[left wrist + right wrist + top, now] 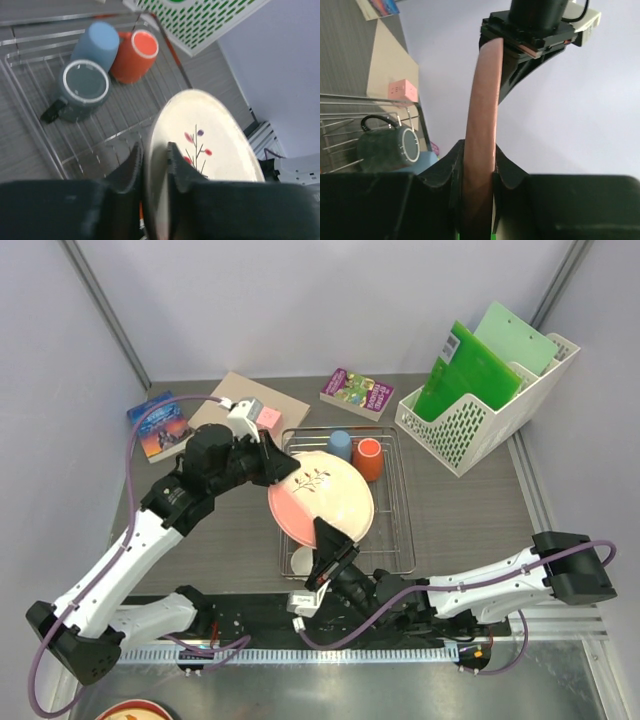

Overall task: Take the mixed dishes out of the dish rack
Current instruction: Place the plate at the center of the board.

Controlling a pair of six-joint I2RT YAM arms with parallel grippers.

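Currently: pink round plate point(320, 498) held by both grippers over rectangular silver wire dish rack point(398, 540)

Top view. The plate is clamped at its far-left rim by the left gripper point(284, 470) and at its near rim by the right gripper point(328, 540). A light blue cup point(340, 444) and an orange mug point(368, 458) are seen at the rack's far end, and a small white bowl point(301, 560) at its near-left corner.

Left wrist view. The left fingers point(129, 167) are closed on the plate's rim, one on each face. A dark grey mug point(82, 90) is lying on the grid, beside cup and orange mug.

Right wrist view. The plate's edge is pinched between the right fingers point(449, 172); the opposite edge is gripped by the left gripper.
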